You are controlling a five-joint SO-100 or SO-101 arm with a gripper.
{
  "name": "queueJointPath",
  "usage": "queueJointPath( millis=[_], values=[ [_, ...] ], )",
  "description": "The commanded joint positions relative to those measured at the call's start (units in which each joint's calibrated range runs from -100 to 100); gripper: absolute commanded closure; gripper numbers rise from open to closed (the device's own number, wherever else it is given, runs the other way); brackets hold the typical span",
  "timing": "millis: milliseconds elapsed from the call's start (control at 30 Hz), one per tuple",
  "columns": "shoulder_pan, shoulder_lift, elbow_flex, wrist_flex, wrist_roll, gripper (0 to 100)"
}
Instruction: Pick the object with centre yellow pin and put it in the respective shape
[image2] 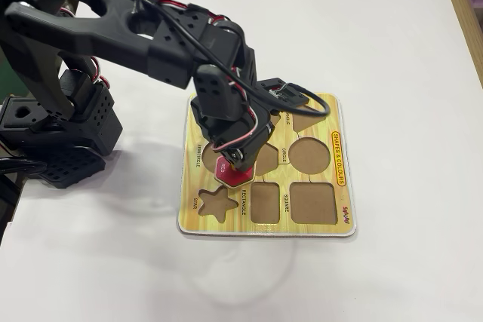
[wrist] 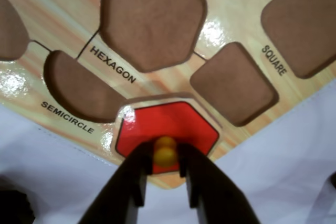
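The object with centre yellow pin (wrist: 168, 124) is a flat red hexagon, and my gripper (wrist: 165, 153) is shut on its yellow knob (wrist: 166, 150). It hangs over the near edge of the yellow board (wrist: 226, 17), just short of the respective shape, the brown cutout labelled HEXAGON (wrist: 152, 19). In the fixed view the red piece (image2: 230, 173) shows under the gripper (image2: 240, 162) over the board's left middle. There the arm partly covers the hexagon cutout (image2: 266, 160).
Other brown cutouts surround it: semicircle (wrist: 79, 85), a four-sided one (wrist: 233, 85) and square (wrist: 302, 22). The fixed view also shows star (image2: 215, 203), circle (image2: 309, 154) and square (image2: 313, 203) cutouts. The board (image2: 234, 221) lies on a white table; the arm's base (image2: 53, 126) stands left.
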Motion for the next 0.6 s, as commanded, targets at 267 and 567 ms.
queueJointPath(
  millis=[267, 567],
  values=[
    [-9.3, 0.1, -3.0, -4.4, -4.3, 96],
    [-12.2, 0.1, -3.4, -4.6, -5.2, 96]
  ],
)
